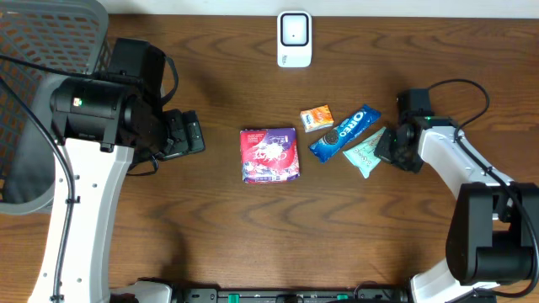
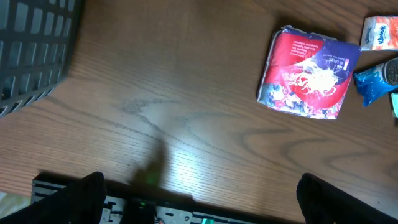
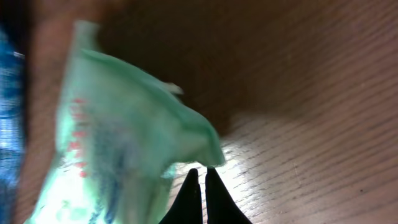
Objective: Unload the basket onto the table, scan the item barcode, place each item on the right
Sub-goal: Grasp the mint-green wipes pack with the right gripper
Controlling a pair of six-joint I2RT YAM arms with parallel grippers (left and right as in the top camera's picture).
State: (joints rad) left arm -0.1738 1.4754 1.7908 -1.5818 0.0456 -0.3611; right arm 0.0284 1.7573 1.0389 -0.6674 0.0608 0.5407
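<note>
Dark brown wood-grain table. At far edge, centre: white scanner, standing alone, well apart from the rest. Mid-table: red and purple packet, flat, slightly skewed. Just right of it, apart: blue Oreo pack, lying diagonally. Small orange packet just beside the Oreo pack's upper left end. Light green packet just off the Oreo pack's lower right side. At far left corner: grey mesh basket; resting on the tabletop or beside it, unclear.

Blurry green packet up close
Right gripper tips pressed together right at its lower edge, wood table underneath, blue sliver far left.
</note>
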